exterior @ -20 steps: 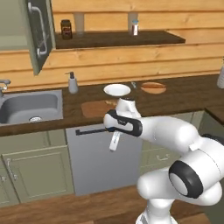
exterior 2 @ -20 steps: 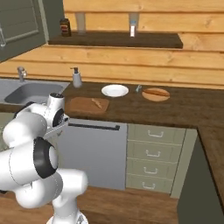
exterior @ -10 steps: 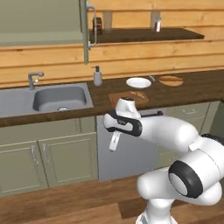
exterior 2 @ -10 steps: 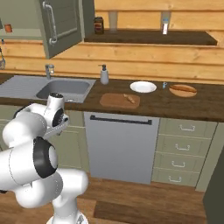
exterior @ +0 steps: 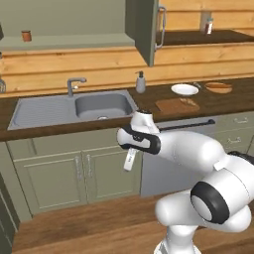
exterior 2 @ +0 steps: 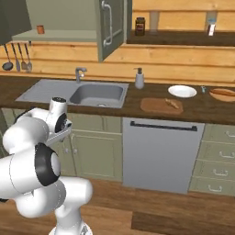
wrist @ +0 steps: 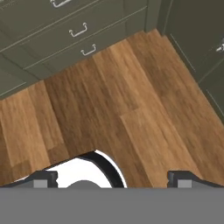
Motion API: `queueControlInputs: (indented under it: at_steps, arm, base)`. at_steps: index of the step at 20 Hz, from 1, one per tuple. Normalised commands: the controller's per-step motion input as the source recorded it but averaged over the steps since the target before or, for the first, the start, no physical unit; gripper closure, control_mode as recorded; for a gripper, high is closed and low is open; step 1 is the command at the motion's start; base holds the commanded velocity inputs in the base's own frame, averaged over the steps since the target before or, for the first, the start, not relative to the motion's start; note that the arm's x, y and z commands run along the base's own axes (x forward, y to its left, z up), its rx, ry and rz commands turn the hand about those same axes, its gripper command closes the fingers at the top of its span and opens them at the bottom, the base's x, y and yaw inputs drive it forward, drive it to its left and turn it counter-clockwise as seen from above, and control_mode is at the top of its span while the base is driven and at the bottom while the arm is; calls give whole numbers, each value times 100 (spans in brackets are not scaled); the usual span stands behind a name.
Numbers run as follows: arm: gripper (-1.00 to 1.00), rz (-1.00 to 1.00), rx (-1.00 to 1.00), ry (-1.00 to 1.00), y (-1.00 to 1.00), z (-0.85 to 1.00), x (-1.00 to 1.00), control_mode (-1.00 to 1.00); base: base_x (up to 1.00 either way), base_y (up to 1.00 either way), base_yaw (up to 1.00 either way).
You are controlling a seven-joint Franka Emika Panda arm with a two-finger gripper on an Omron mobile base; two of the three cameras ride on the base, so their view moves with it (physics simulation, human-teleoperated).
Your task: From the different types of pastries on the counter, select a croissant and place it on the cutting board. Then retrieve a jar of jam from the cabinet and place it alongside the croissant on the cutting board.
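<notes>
Below the sink [exterior: 74,109], the gripper [wrist: 109,177] hangs spread wide and empty over the wood floor [wrist: 131,109]. Right of the sink, the croissant [exterior 2: 172,103] lies on the cutting board [exterior 2: 158,105]. Above, a cabinet door [exterior 2: 110,27] stands open.

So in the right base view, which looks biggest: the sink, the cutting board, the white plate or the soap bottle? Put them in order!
Largest to smallest as they look in the right base view:
1. sink
2. cutting board
3. white plate
4. soap bottle
The board sits nearer the camera than the plate, so that pair is less sure.
</notes>
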Motion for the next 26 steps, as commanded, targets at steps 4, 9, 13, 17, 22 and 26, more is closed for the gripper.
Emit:
queueControlInputs:
  at_steps: [4,9,13,17,22,26]
  arm:
    - [-100,0,0,0,0,0,0,100]
    - [-100,0,0,0,0,0,0,100]
    - [-100,0,0,0,0,0,0,100]
    - [-100,0,0,0,0,0,0,100]
    - [-100,0,0,0,0,0,0,100]
    - [-100,0,0,0,0,0,0,100]
  base:
    - [-24,76,0]
    - [-2,73,-1]
    - [36,78,-5]
    - [97,34,-3]
    - [100,6,0]
    - [94,51,-6]
